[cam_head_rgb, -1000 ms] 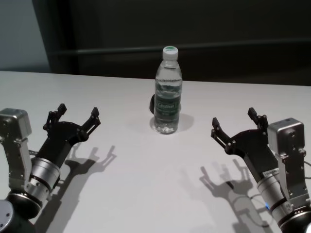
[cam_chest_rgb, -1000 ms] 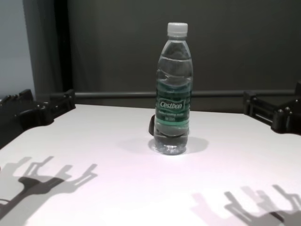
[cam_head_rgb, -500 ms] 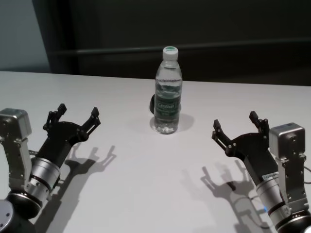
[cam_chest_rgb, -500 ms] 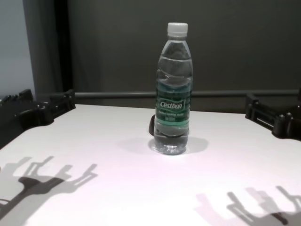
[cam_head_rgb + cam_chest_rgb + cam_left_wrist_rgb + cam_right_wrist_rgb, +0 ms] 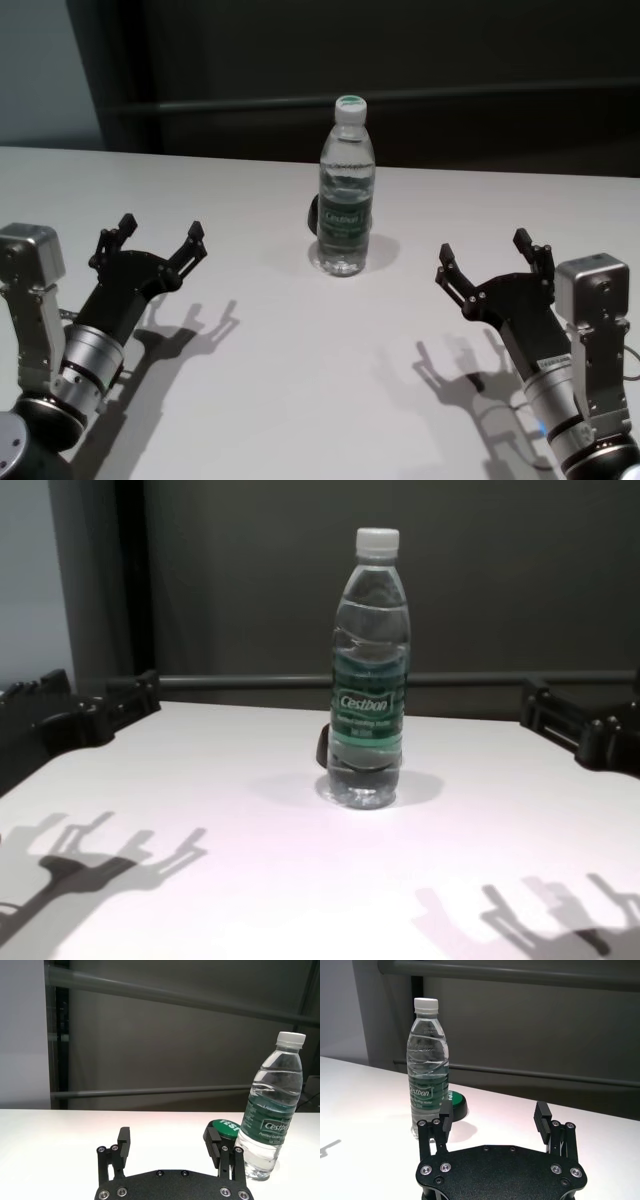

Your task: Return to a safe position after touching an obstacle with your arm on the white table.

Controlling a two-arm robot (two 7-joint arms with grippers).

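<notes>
clear glossy plastic bottle (image 5: 346, 190) with white ribbed cap (image 5: 349, 108) and green printed label (image 5: 344, 217) on a smooth matt white table (image 5: 300, 380); matt black grippers, brushed-metal wrists.

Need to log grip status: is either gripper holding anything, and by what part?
Nothing is held. The left gripper and right gripper are both open and empty, well apart from the bottle standing on the table.
</notes>
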